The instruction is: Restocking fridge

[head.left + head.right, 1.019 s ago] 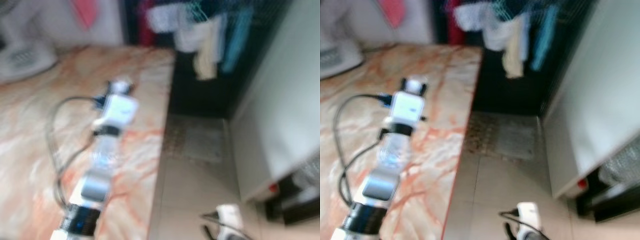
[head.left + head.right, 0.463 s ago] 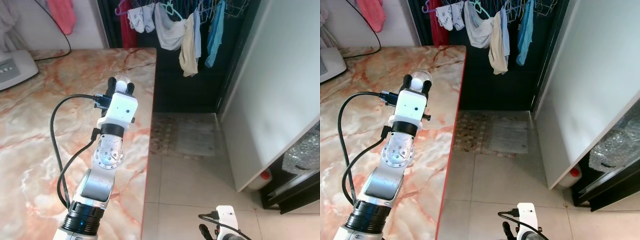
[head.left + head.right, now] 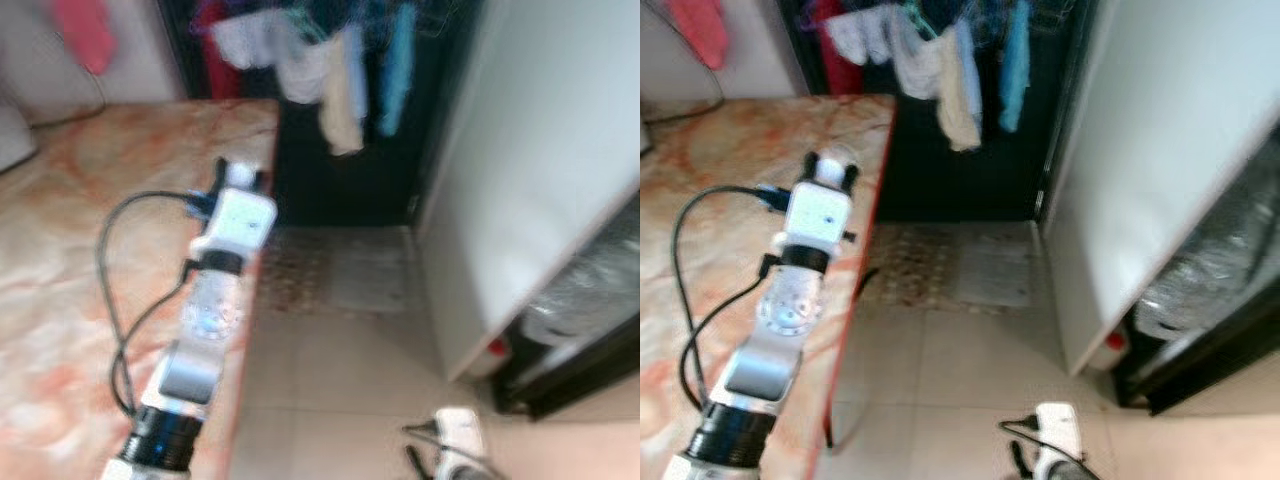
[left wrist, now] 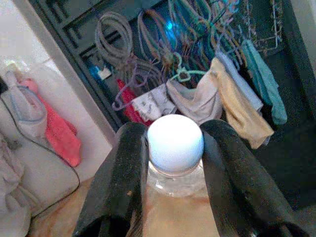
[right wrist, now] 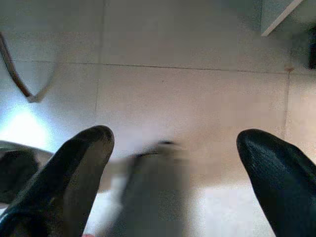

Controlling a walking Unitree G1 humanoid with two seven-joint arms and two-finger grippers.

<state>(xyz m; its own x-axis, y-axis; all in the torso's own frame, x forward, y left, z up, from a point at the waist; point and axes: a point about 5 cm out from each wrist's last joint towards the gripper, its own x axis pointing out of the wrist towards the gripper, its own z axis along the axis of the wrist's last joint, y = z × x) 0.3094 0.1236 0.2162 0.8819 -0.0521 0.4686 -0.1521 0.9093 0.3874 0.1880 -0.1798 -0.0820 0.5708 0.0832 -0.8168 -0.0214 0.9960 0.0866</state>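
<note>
Left tool (image 4: 175, 163): its two black fingers (image 4: 121, 177) are closed on the neck of a clear plastic bottle (image 4: 175, 197), one on each side, just under the white cap (image 4: 175, 139); the bottle is transparent with a pale tint behind it, and how full it is cannot be told; no label or writing on the bottle or cap can be read. In the head views, which are blurred, the left arm (image 3: 790, 300) runs from the lower left of the frame up to the centre left, over the edge of the orange-veined marble surface (image 3: 700, 200), with the cap just visible between the fingertips at the arm's far end; a black cable (image 3: 685, 300) loops beside the arm. Right tool (image 5: 173, 163): its fingers stand wide apart with nothing between them, above pale floor tiles (image 5: 197, 98); its white wrist housing (image 3: 1060, 425) sits at the bottom centre of the frame. Upper centre: clothes on hangers (image 3: 940, 70) against a dark doorway; below them a mat (image 3: 950, 265) lies on the floor. Right of the frame: a white fridge door (image 3: 1160, 160) stands open, with dark shelving and crinkled clear plastic (image 3: 1200, 270) behind it; a small red-capped item (image 3: 1114, 343) sits at the door's foot.
</note>
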